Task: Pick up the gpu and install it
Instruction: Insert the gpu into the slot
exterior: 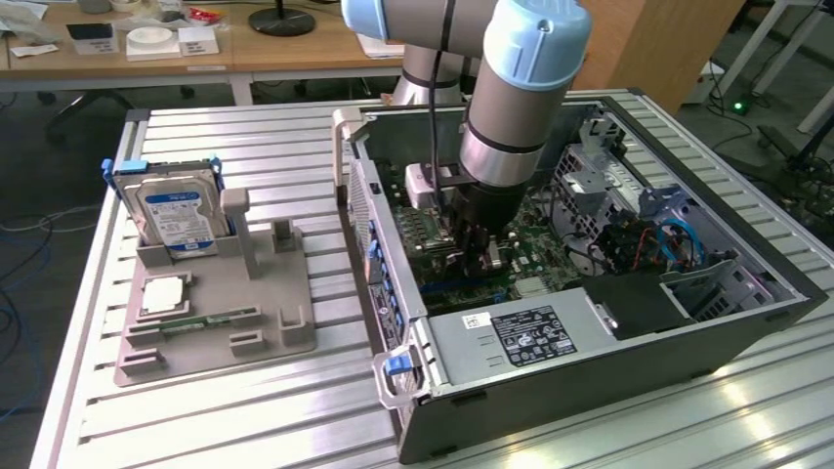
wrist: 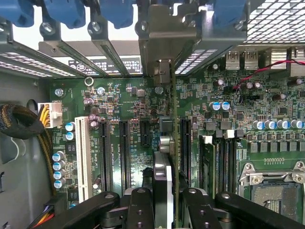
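My gripper reaches down inside the open computer case, just above the green motherboard. In the wrist view the gpu stands edge-on between my black fingers, and the gripper is shut on it. Its silver end bracket sits against the case's rear slot openings under the blue latches. The card's lower edge runs alongside a long black expansion slot. I cannot tell whether it is seated in a slot.
A grey holder at the exterior view's left carries a silver hard drive with a blue label and a narrow green memory stick. In the case are the power supply, a white slot, memory slots and cables.
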You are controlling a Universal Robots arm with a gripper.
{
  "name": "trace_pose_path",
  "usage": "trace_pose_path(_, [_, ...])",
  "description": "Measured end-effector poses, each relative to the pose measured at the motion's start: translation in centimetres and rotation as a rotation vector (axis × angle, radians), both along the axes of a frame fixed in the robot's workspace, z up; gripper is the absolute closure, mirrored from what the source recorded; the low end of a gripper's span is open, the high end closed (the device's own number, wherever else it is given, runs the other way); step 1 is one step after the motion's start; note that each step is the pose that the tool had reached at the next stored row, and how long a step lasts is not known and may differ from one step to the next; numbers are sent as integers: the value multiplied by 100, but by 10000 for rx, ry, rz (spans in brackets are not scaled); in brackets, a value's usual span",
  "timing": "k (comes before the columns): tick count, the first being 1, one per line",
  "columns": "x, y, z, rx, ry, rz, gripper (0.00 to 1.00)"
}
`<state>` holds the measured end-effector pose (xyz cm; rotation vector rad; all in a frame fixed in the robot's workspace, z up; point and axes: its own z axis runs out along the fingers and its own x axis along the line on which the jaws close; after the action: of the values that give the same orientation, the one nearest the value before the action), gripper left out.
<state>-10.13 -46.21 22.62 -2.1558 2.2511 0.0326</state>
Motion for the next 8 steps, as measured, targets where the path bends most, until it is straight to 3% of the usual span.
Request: trace_pose_path(8, [1, 0, -44, -2, -1, 2, 72])
